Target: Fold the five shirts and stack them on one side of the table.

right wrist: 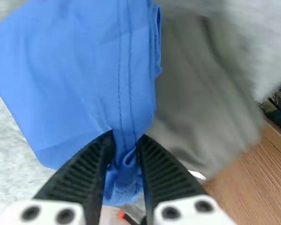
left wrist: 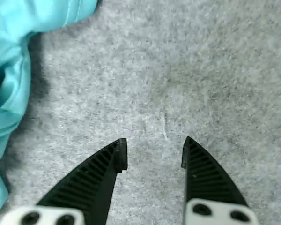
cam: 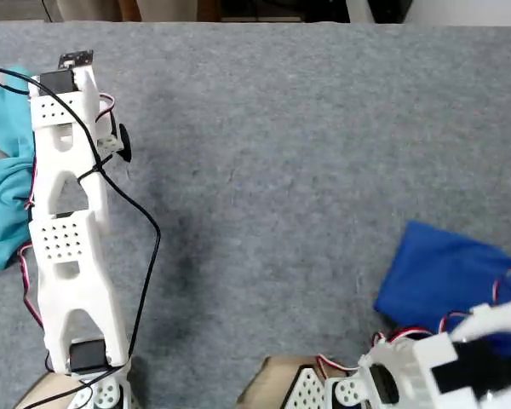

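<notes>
Shirts two: teal shirt, blue shirt; left gripper parted, empty; right gripper pinching blue shirt

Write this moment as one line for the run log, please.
left gripper: open, over grey table | right gripper: shut on blue shirt | teal shirt: crumpled beside left arm

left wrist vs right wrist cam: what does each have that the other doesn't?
Left wrist: the crumpled teal shirt lies beside the left gripper, whose fingers are open over bare covering.
Right wrist: the blue shirt is pinched in the right gripper, with a wooden surface past the covering's edge.
Both: the grey table covering and black ribbed fingers.
</notes>
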Action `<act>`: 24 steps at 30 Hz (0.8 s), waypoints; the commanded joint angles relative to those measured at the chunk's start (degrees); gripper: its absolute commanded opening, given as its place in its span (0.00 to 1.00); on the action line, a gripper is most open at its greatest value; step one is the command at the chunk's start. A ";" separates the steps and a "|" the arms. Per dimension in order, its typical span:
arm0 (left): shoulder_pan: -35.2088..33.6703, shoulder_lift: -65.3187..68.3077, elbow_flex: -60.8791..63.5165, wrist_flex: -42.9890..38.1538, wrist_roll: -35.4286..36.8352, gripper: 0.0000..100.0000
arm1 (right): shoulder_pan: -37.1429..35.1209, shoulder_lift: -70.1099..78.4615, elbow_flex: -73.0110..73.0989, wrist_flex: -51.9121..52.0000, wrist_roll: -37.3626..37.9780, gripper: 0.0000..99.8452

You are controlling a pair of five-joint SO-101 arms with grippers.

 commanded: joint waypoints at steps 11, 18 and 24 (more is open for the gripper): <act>-0.26 -4.00 -2.64 0.53 2.73 0.20 | 17.89 -7.96 4.79 1.23 13.80 0.01; -0.79 -4.00 -2.55 0.62 2.46 0.20 | 18.95 -12.18 11.21 1.14 18.29 0.02; -0.79 -4.00 -2.64 0.62 2.73 0.21 | 19.12 -12.79 12.62 1.14 18.46 0.26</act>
